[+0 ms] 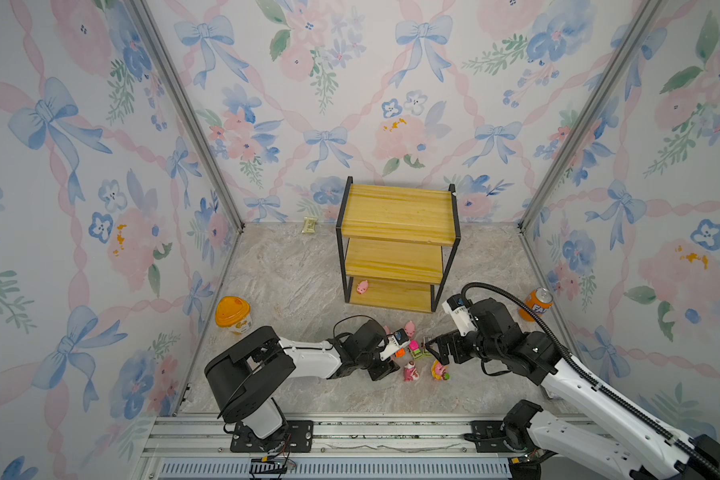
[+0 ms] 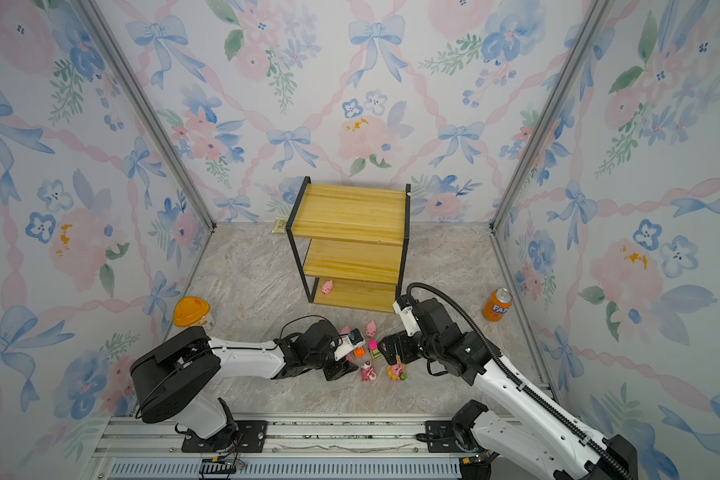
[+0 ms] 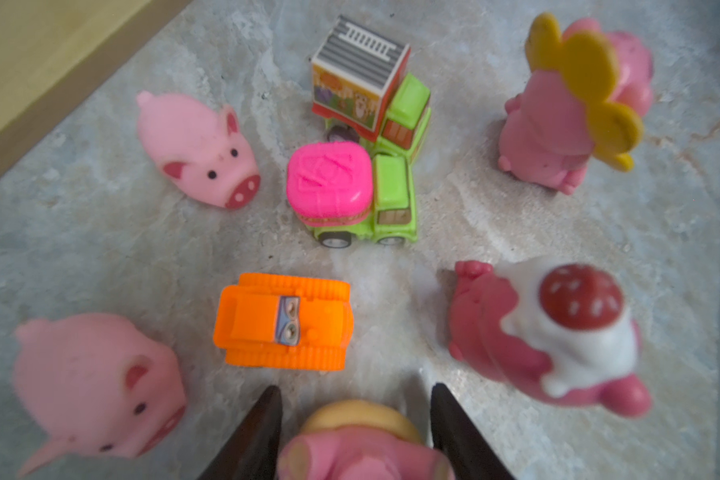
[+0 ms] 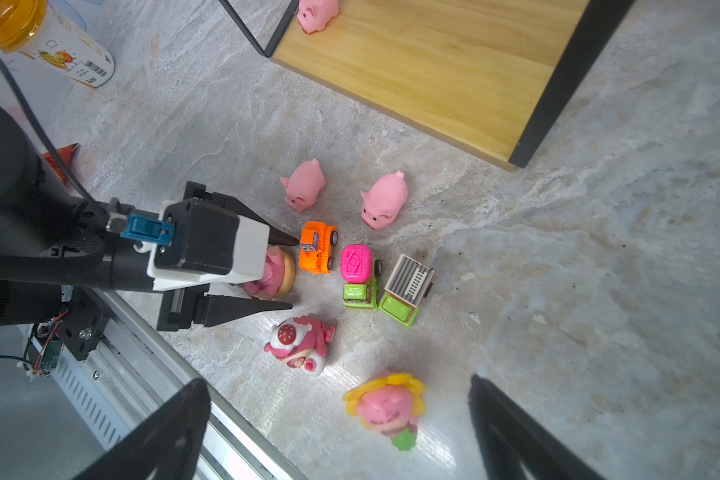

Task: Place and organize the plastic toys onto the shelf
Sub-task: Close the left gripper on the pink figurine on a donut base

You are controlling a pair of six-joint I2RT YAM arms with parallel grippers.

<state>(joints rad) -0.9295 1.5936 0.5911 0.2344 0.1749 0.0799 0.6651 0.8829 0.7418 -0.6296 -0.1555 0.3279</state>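
While astride bear point(image 4: 278, 268) by orange car point(image 4: 317, 247), left gripper's point(image 4: 294, 273) pinch unclear; right gripper point(image 4: 337, 384) wide.

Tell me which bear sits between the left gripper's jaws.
The bear with the tan ring, between the left gripper's open jaws; the strawberry-topped bear and the yellow-petalled bear are outside them.

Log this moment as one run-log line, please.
left end effector: open, astride donut bear | right end effector: open, above flower bear | shelf: one pig on bottom tier

Pink pig point(image 1: 362, 286) lies on shelf's point(image 1: 395, 216) bottom board; other toys point(image 4: 355, 262), perhaps eight, cluster nearby.
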